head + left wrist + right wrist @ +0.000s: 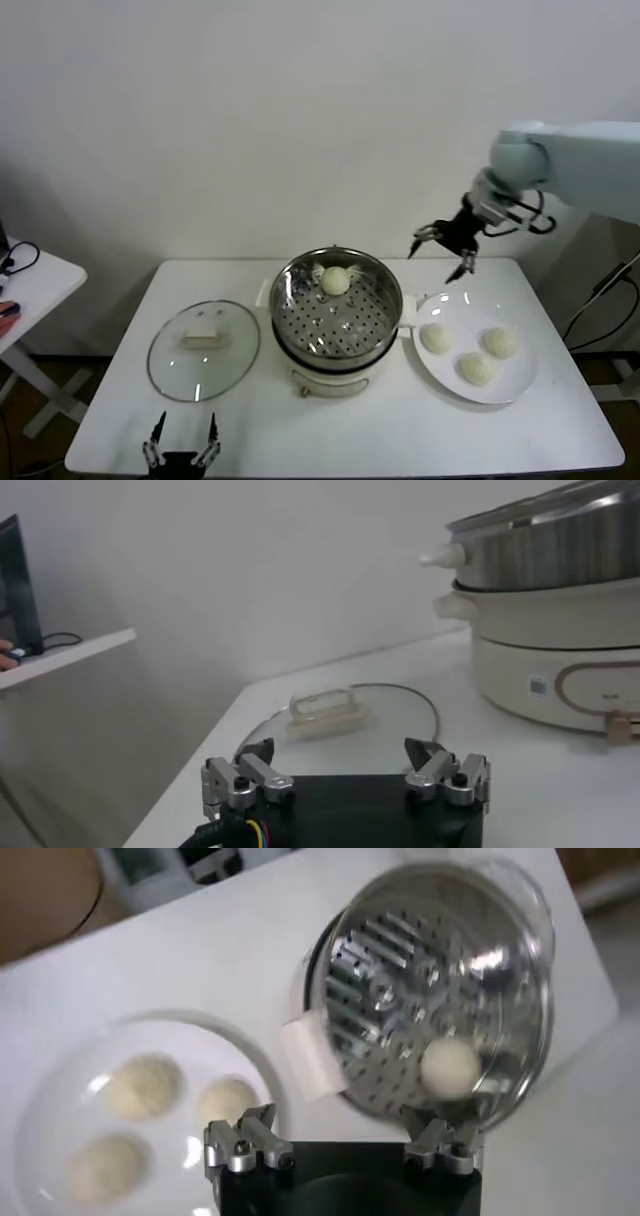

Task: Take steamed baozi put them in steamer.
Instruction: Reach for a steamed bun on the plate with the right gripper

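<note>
One steamed baozi (335,281) (449,1067) lies at the back of the shiny perforated steamer (300,322) (500,968) on its cream pot base. Three more baozi (436,338) (500,342) (477,369) rest on the white plate (520,385) to the steamer's right; the right wrist view shows them too (143,1088) (230,1099) (103,1166). My right gripper (441,250) (342,1123) hangs open and empty in the air behind the gap between steamer and plate. At the table's front left edge my left gripper (181,434) (343,752) is parked, open and empty.
A round glass lid (203,349) (390,715) with a pale handle lies flat left of the steamer. A small side table (30,280) stands at the far left. The white table (560,430) ends just right of the plate.
</note>
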`<state>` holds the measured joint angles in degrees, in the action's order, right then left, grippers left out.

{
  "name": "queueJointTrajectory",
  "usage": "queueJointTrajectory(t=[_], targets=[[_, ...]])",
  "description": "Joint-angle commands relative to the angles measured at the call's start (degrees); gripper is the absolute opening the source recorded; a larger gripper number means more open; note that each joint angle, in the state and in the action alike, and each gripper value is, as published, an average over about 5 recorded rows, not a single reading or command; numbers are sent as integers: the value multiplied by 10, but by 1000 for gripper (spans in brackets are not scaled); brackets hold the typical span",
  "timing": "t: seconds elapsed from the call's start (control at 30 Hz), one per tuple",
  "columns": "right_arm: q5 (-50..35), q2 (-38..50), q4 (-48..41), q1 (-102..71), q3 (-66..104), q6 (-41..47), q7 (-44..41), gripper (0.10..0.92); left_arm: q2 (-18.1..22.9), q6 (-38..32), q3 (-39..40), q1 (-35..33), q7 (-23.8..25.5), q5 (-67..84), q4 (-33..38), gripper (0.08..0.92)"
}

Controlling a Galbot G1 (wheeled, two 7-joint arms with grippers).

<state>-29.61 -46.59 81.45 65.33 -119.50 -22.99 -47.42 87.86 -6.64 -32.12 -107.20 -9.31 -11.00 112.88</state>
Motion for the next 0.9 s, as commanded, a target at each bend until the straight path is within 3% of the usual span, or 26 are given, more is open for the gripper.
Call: queueJointTrajectory(t=[0.03,0.37,0.6,0.9], targets=[[-74,104,113,73,-113,359,40,823,-1,1,5,1,1,-2,-2,823],[-67,109,102,-116,32,437,64,823,-1,1,2,-1,-1,-4,-6,823],[-30,74,14,-308,195,444,75,823,1,1,-9,-1,-1,-5,-10,823],[11,36,-76,-425,301,434,77,823,6,-1,-22,-5,-3,-11,-15,823]])
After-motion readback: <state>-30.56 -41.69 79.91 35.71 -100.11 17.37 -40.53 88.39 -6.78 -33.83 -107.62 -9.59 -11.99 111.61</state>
